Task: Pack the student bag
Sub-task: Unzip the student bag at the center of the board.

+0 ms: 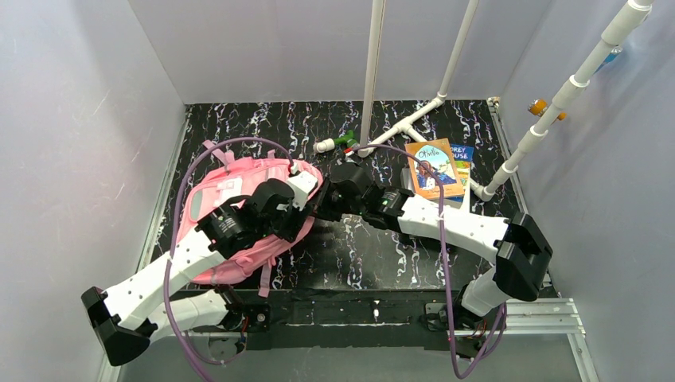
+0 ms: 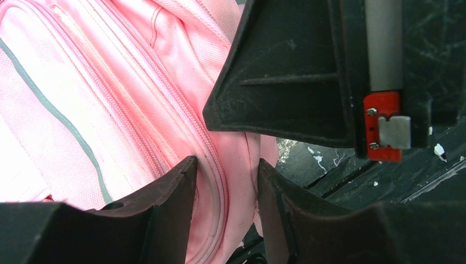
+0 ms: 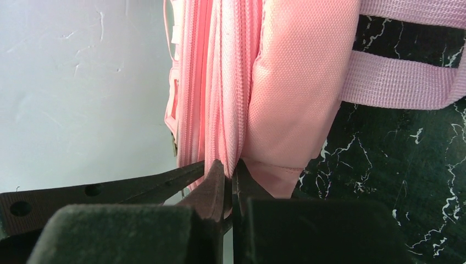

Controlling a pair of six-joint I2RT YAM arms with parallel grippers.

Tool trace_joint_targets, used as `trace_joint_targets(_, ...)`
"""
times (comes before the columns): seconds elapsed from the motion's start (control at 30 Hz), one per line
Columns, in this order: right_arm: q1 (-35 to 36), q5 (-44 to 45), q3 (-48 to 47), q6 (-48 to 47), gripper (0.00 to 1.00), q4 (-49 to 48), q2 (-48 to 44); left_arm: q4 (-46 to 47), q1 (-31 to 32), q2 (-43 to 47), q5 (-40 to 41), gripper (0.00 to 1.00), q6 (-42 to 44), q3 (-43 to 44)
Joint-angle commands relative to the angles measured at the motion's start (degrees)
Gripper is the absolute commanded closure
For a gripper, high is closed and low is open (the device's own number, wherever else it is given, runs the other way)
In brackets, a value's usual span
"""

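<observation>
The student bag (image 1: 231, 187), a large pink backpack, lies at the left of the black marbled table (image 1: 374, 255). Both grippers meet at its right edge. My left gripper (image 1: 306, 203) reaches over the bag. In the left wrist view its jaws (image 2: 225, 162) stand on either side of a fold of the bag (image 2: 110, 99) with a zipper line, both fingers touching the fabric. My right gripper (image 1: 325, 205) comes in from the right. In the right wrist view it (image 3: 229, 165) is shut on a thin pinch of the bag's pink fabric (image 3: 297, 82) beside the zipper seams.
Two picture books (image 1: 436, 169) lie at the back right of the table. A white pipe frame (image 1: 414, 119) stands behind them, with a small green object (image 1: 348, 139) at its foot. A pink strap (image 3: 395, 82) lies across the table. White walls enclose the table.
</observation>
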State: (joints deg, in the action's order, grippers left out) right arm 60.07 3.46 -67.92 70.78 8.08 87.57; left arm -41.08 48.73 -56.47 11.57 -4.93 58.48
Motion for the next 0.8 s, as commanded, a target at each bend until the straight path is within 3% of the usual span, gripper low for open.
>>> trace_joint_targets(0.0, -0.13, 1.47, -3.08, 2.67, 0.99, -7.18, -4.29, 1.36, 0.28, 0.11, 1.67, 0.58, 0.82, -1.92)
trace_joint_targets(0.07, -0.13, 1.04, -3.47, 2.69, 0.99, -7.18, -4.04, 1.67, 0.23, -0.2, 3.0, 0.6, 0.93, -2.29)
trace_joint_targets(0.13, -0.13, 0.2, -3.62, 2.38, 0.99, -7.37, -3.82, 2.02, 0.24, -0.2, 4.2, 0.68, 1.2, -2.52)
trace_joint_targets(0.27, -0.13, -1.6, -3.27, -4.9, 0.98, -5.59, -3.59, 4.17, 0.26, 1.66, 5.35, 1.0, 0.84, -3.8)
trace_joint_targets(0.5, -0.15, 3.69, 1.16, -23.31, 0.59, 3.83, -9.47, 9.51, -0.18, 7.84, -1.69, 1.0, -1.37, -8.46)
trace_joint_targets(0.63, -0.13, 5.91, 4.96, -30.13, 0.53, 9.0, -14.94, 11.89, -1.3, 10.01, -4.78, 1.0, -4.6, -9.6)
trace_joint_targets(0.77, 2.65, 2.39, 11.31, -33.43, 0.47, 4.66, -19.59, 11.88, -3.87, 8.62, -8.37, 1.0, -7.07, -8.37)
